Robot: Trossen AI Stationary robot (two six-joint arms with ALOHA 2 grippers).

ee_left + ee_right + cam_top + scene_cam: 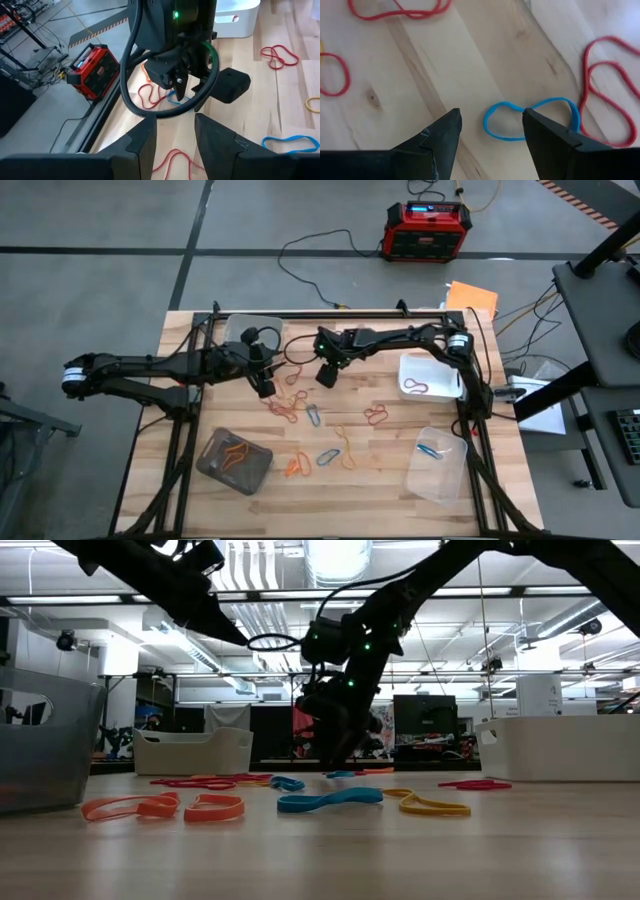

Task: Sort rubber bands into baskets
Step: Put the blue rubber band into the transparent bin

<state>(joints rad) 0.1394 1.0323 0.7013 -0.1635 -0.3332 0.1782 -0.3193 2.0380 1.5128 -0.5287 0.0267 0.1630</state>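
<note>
Two pincers mid-table | right pincer (pixel 490 132) wide over blue band (pixel 532 119) | left pincer (pixel 175 137) parted, empty

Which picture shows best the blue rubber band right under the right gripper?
The right wrist view: the blue rubber band lies close up on bare wood between the open right gripper. The left wrist view shows just a sliver; the low view shows it small, and the high view hides it.

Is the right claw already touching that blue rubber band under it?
Apart. In the right wrist view the right gripper is open, and bare wood shows between its left finger and the blue rubber band.
</note>
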